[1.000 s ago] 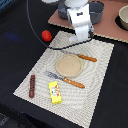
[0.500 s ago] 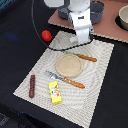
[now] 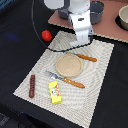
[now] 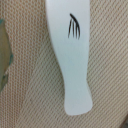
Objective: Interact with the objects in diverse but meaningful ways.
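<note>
A white oblong piece (image 4: 72, 55) with a small black mark fills the wrist view, lying on the woven beige mat (image 4: 30, 100). A finger's edge shows at the left of that view. In the exterior view my gripper (image 3: 83, 40) hangs over the mat's far edge, behind the plate, and hides most of the white piece; its jaws are too blurred to read. A red tomato-like ball (image 3: 46, 35) rests on the black cloth off the mat, toward the exterior view's left of the gripper. A dark brown stick (image 3: 32, 86) and a yellow packet (image 3: 55, 92) with red print lie at the mat's near end.
A round tan plate (image 3: 68, 65) sits mid-mat between two pieces of wooden-handled cutlery (image 3: 67, 80) (image 3: 86, 58). A grey pot and a cream bowl stand on a brown board behind the arm. A black cable (image 3: 36, 30) loops down beside the ball.
</note>
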Robot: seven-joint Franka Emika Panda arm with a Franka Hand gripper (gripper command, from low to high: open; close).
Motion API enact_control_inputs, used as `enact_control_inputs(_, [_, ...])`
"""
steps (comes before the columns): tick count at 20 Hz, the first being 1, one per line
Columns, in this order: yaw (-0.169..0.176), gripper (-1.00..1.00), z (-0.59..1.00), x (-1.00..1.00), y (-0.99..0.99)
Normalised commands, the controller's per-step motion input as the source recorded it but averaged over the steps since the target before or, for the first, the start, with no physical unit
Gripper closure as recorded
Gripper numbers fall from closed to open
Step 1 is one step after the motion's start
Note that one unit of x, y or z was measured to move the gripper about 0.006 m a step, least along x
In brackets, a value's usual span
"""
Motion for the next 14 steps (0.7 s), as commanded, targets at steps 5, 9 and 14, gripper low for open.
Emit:
enact_control_inputs(5, [0.0,-1.0,0.67,-0.41,-0.08])
enact_control_inputs(9, [0.0,-1.0,0.46,-0.56,-0.14])
enact_control_inputs(14, [0.0,-1.0,0.33,-0.62,-0.16])
